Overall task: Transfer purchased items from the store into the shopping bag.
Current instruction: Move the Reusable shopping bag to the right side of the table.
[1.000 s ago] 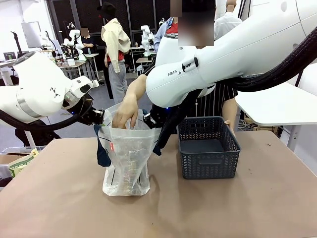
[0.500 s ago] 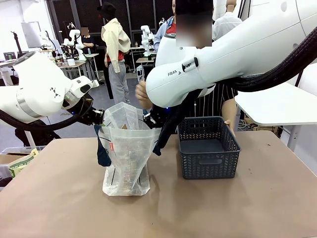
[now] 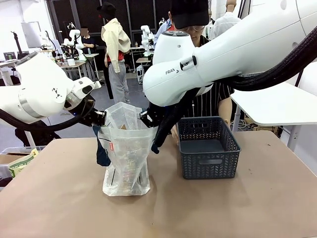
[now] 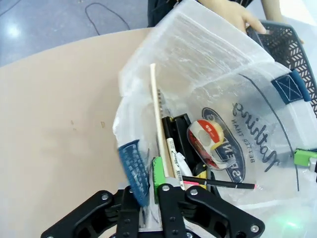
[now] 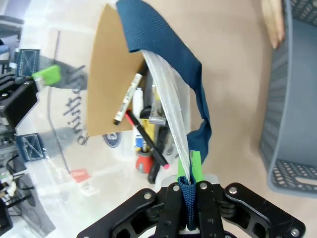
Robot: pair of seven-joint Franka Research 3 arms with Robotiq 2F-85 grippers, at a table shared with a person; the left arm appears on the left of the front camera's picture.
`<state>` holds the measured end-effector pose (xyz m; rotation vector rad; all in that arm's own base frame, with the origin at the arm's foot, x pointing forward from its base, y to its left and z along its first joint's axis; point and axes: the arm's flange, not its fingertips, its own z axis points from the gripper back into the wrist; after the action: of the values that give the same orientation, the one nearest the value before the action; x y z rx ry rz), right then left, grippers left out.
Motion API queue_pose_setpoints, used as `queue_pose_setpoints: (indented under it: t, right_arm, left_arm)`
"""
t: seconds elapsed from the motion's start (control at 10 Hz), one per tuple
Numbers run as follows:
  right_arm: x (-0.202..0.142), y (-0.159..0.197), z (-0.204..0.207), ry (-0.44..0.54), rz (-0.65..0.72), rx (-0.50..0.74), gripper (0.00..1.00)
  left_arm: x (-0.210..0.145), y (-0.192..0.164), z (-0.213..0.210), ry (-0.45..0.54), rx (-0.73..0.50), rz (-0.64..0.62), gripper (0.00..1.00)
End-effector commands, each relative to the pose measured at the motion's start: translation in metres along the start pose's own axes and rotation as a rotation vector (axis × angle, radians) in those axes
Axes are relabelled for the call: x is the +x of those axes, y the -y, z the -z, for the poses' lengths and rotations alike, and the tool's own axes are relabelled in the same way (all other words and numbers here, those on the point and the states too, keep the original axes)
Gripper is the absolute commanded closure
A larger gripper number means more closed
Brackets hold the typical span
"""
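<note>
The shopping bag (image 3: 126, 153), translucent with navy strap handles, stands on the table with its mouth held wide. My left gripper (image 3: 100, 119) pinches its left rim, with a navy strap (image 4: 133, 168) between the fingers of the left gripper (image 4: 144, 181). My right gripper (image 5: 189, 179) is shut on the other navy strap (image 5: 163, 44) at the right rim (image 3: 147, 119). Inside lie the purchased items: a red, white and yellow roll (image 4: 205, 139), pens (image 5: 130, 99), a slim white pack (image 4: 156, 114) and a brown card (image 5: 111, 84). The store (image 3: 208, 148), a dark grey lattice basket, stands right of the bag.
A person stands across the table behind my right arm, one hand (image 4: 233, 15) resting at the basket's far rim. The tan tabletop (image 3: 223, 208) lies open in front of the bag and basket. A white table (image 3: 277, 104) stands at the far right.
The person's hand has come out of the bag's mouth and drawn back toward the basket. Both arms have stayed at the bag's rim.
</note>
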<state>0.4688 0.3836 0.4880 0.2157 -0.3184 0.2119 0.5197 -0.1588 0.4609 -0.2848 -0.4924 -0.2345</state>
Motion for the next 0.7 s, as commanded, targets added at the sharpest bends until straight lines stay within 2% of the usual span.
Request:
queue_pose_setpoints:
  t: [0.0, 0.3, 0.6]
  right_arm:
    - [0.011, -0.017, 0.003, 0.062, -0.059, 0.006, 1.0]
    - [0.019, -0.039, 0.01, 0.054, -0.112, -0.028, 1.0]
    - [0.026, -0.051, 0.017, 0.077, -0.127, -0.066, 1.0]
  left_arm:
    - [0.003, 0.001, 0.005, 0.013, -0.075, -0.036, 0.44]
    - [-0.007, 0.006, 0.002, 0.105, -0.208, -0.021, 0.44]
    - [-0.014, 0.004, 0.004, 0.142, -0.379, 0.03, 0.44]
